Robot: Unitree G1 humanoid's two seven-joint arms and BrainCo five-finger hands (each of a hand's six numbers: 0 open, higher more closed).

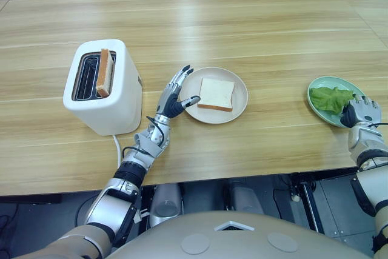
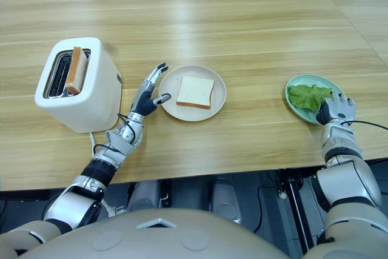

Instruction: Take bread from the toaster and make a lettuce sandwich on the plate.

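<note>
1. Right hand (image 1: 362,112): near right, over the near-right rim of the green plate (image 1: 317,113), at the right end of the lettuce (image 1: 329,97). Whether it grips the leaf cannot be told.
2. Left hand (image 1: 173,97): near centre, between the toaster (image 1: 115,104) and the plate (image 1: 241,102). It is spread wide and holds nothing, just beside the plate's left rim.
3. Lettuce: 1 leaf, lying flat on the green plate. Its long axis runs left to right, with the free end pointing left toward the plate. The right hand is much the nearer.
4. Plate: beige, centre, well apart to the left of the lettuce. It carries 1 flat slice (image 1: 216,94), square and bare on top.
5. Toaster: white, left, with 2 slots running near to far. 1 upright slice (image 1: 105,72) stands on edge in the right slot, long axis near to far, its top above the slot. It lies left of the left hand, which is the nearer hand for it.
6. Judgement: the lettuce probably goes left onto the flat slice next.
</note>
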